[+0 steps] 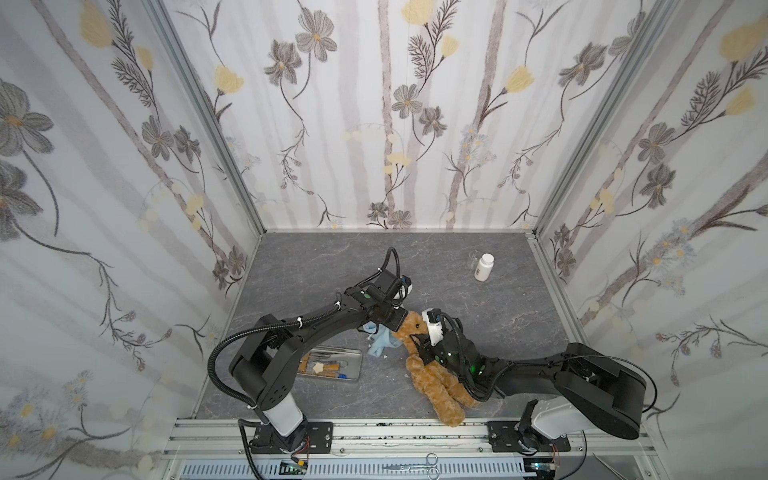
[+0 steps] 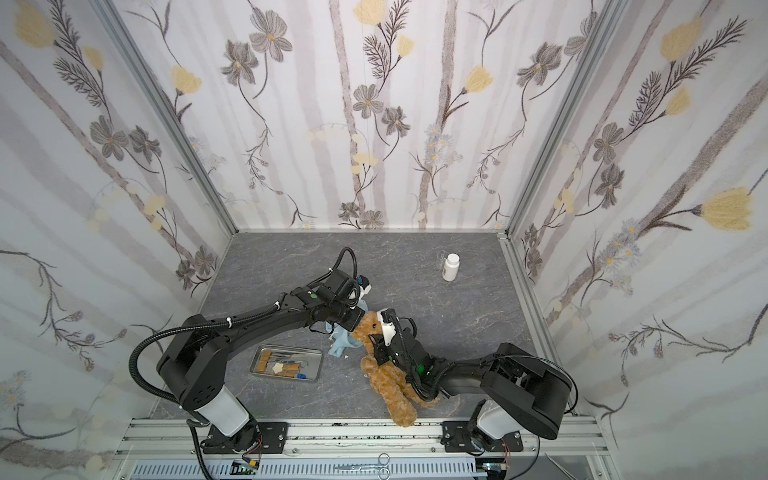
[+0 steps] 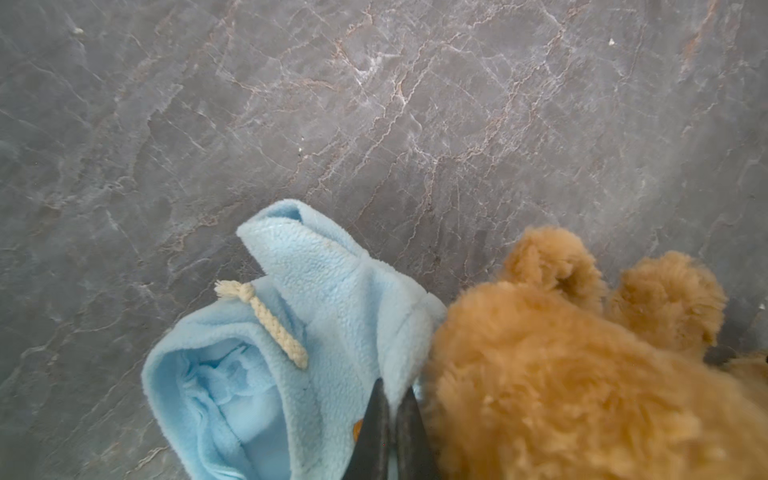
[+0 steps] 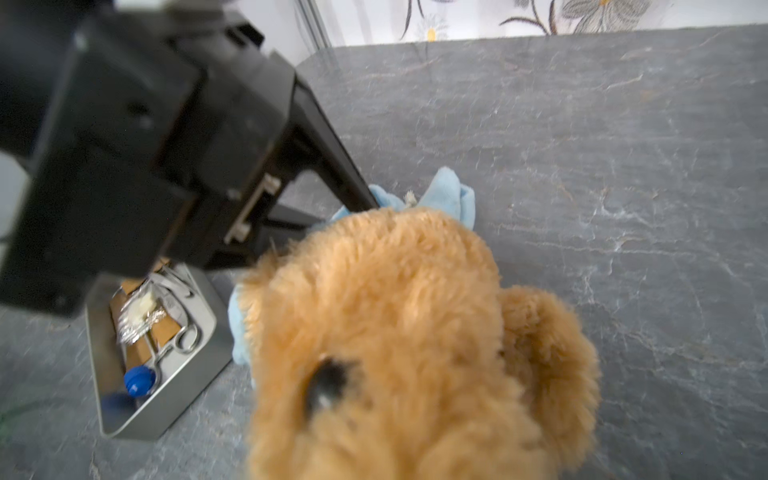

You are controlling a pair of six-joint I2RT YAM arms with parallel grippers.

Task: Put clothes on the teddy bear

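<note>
Crowding teddy bear (image 1: 432, 374): left pincer (image 3: 394, 386), blue hoodie (image 3: 332, 299) | tray (image 4: 187, 390) beside | bottle (image 1: 483, 266) apart

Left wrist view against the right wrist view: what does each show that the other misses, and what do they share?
Only the left wrist view: the shirt's hollow inside, both ears of the teddy bear, and the left pincer's tips shut on the shirt's edge. Only the right wrist view: the tray of tools, the bear's dark eye, a strip of flowered wall. Shared: the bear's head, the blue shirt beside it, the grey table.
</note>
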